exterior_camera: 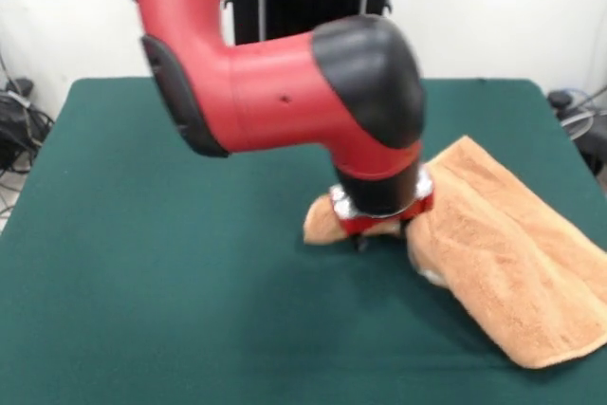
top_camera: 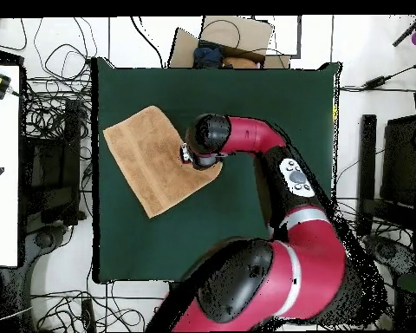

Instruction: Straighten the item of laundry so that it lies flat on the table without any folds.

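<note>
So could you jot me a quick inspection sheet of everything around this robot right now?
Surface: table, dark green cloth.
Job's things: orange-tan towel near one side edge, one corner still bunched under the arm.
Clutter: nothing seen on the table.
Grippers: gripper down on the towel's bunched corner; open.
Cables: tangled cables on the floor.
Surroundings: cardboard box beyond the table, white bench alongside.
</note>
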Controlling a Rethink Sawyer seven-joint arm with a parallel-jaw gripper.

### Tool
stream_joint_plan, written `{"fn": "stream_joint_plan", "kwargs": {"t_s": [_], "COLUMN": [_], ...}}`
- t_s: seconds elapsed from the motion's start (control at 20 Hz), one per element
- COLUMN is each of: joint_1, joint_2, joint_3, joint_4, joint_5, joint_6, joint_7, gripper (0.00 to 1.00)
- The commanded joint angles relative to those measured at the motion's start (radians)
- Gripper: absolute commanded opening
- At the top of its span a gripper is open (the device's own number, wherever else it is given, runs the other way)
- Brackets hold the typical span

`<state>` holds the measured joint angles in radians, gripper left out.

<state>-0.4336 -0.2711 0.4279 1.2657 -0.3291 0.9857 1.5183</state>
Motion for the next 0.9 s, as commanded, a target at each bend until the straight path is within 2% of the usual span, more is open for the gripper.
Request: {"fn": "stream_joint_plan", "kwargs": {"t_s": [0.05,0.2,0.45,0.65,0.9], "joint_1": [0.130,0.132,0.118,0.092,0.080], "joint_2": [0.047,0.082,0.057,0.024,-0.092], "joint_3": [-0.127,-0.153,-0.189,-0.204,-0.230], "joint_4": [-0.122,-0.171,-0.096,0.002,0.167], "joint_5": [0.096,0.101,0.133,0.123,0.124], "joint_6": [0.416,0.468,0.470,0.350,0.190], "joint_7": [0.345,0.328,0.355,0.327,0.304], "gripper": [1.00,1.00,1.00,1.00,1.00]}}
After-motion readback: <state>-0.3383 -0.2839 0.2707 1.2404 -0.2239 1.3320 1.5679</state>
